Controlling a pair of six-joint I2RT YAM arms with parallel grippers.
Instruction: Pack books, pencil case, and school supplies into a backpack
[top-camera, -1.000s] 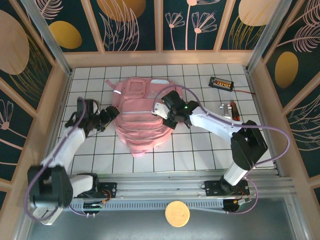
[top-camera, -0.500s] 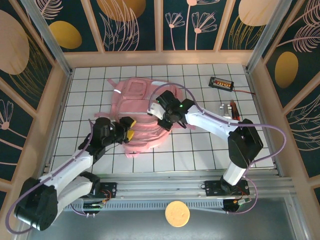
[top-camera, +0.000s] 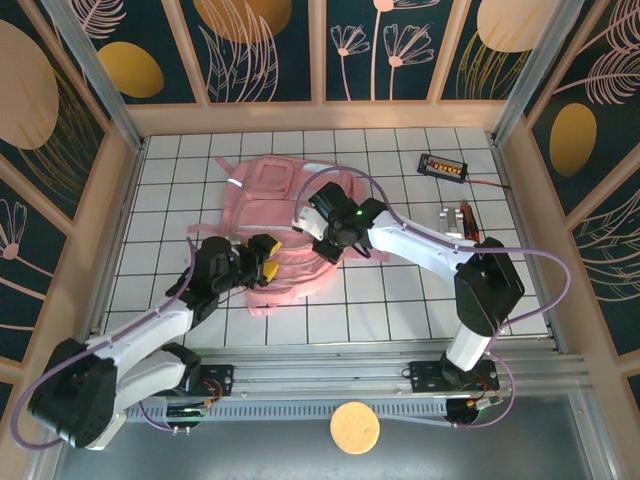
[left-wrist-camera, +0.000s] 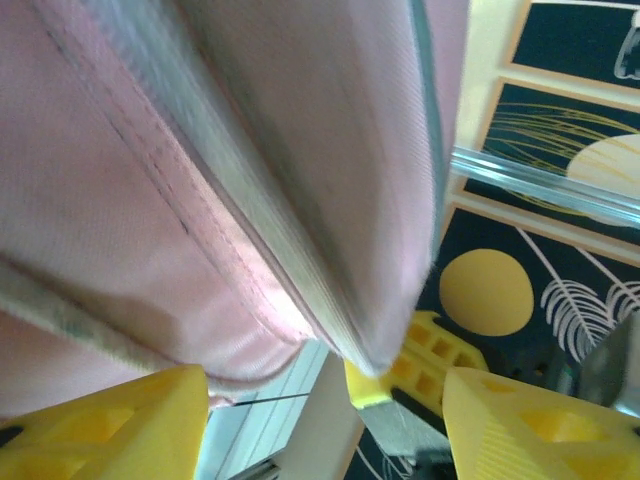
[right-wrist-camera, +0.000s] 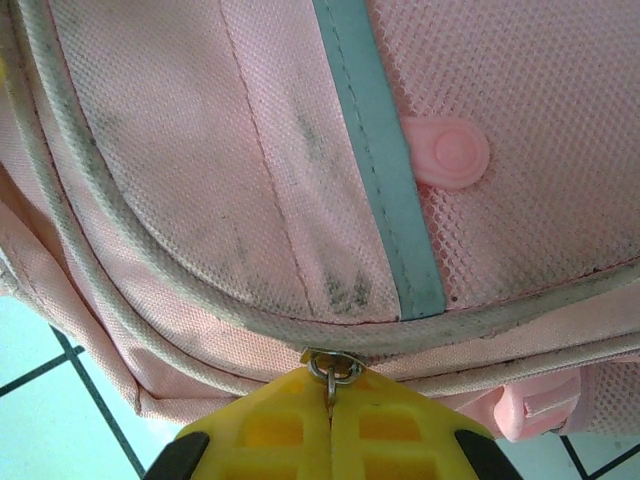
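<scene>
Backpack zip pull clamped in right pincer; left pincer apart at its edge

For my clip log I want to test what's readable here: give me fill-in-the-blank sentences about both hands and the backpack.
1. The right hand is shut on the backpack's metal ____ pull.
2. The left hand, at the backpack's near edge, is ____, not shut.
3. The black gadget on the table shows ____ digits.

Missing words: zipper; open; orange.

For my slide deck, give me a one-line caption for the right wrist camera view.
The right gripper pinches the metal zipper pull on the pink backpack.
</scene>
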